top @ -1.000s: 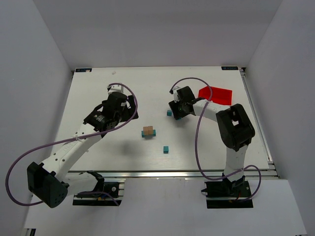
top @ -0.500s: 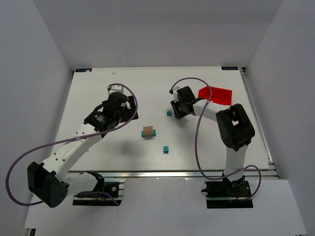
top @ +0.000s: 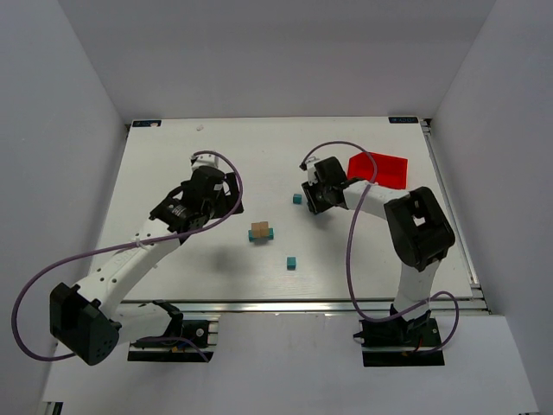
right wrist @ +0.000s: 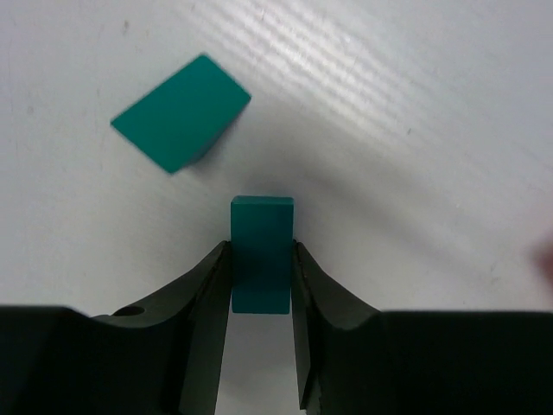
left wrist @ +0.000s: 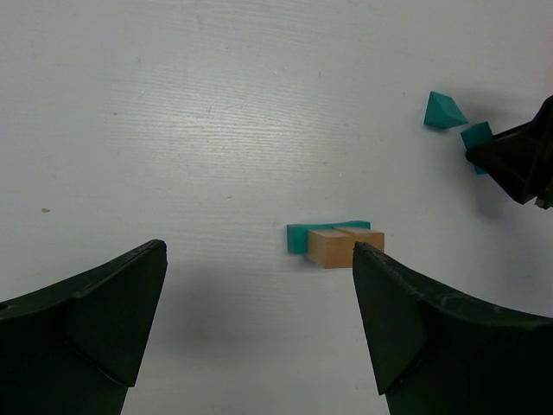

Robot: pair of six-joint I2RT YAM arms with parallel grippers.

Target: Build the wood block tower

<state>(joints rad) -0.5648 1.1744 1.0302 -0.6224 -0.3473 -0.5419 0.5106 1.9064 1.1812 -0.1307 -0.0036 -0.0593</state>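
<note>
Right gripper is clenching a teal block, well apart from the tower, whose tan block is seemingly lying on teal pieces. Left gripper is hanging spread wide near the tower. Most stacking is remaining.

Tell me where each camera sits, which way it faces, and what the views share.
Top external: above and behind the bases, facing down on the table; left arm and right arm show whole.
Left wrist: on the left arm, facing down past the open left hand at the tan block.
Right wrist: facing down through the right hand, shut on a teal cube.
Shared: top and left wrist both show the tan block and the right hand.
</note>
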